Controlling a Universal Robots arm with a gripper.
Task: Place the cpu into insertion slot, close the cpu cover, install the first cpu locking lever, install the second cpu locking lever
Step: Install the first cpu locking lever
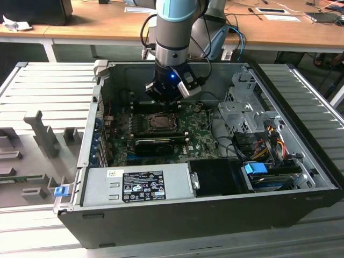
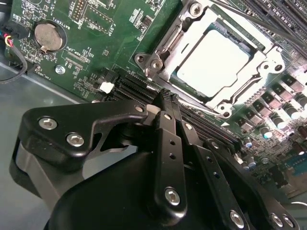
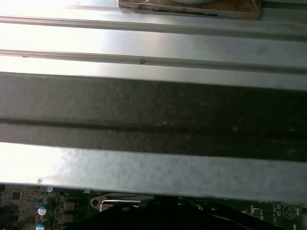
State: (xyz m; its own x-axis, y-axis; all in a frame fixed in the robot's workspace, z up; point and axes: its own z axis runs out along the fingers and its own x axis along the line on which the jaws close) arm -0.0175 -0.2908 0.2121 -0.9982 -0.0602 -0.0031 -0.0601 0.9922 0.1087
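Open computer case [image 1: 301, 177] on a ribbed metal bench, seen from the exterior view, with the arm reaching down into it. The gripper [image 1: 167, 101] hangs just above the green circuit board [image 1: 201, 142], close over the far edge of the insertion slot [image 1: 159, 122]. In the second wrist view the gripper [image 2: 169, 103] has its two black fingers [image 2: 165, 125] pressed together with nothing between them, the tips near one corner of the slot. The cpu [image 2: 214, 60] lies flat in the insertion slot [image 2: 158, 50], its pale metal top showing through the square cut-out of the cpu cover [image 2: 261, 64], which lies down over it. A round coin battery [image 2: 48, 36] sits on the board [image 2: 96, 48], well apart from the slot. Beside the slot run long black card connectors [image 2: 139, 88]. The first wrist view shows ribbed metal [image 3: 153, 43] and a strip of circuit board [image 3: 29, 206]
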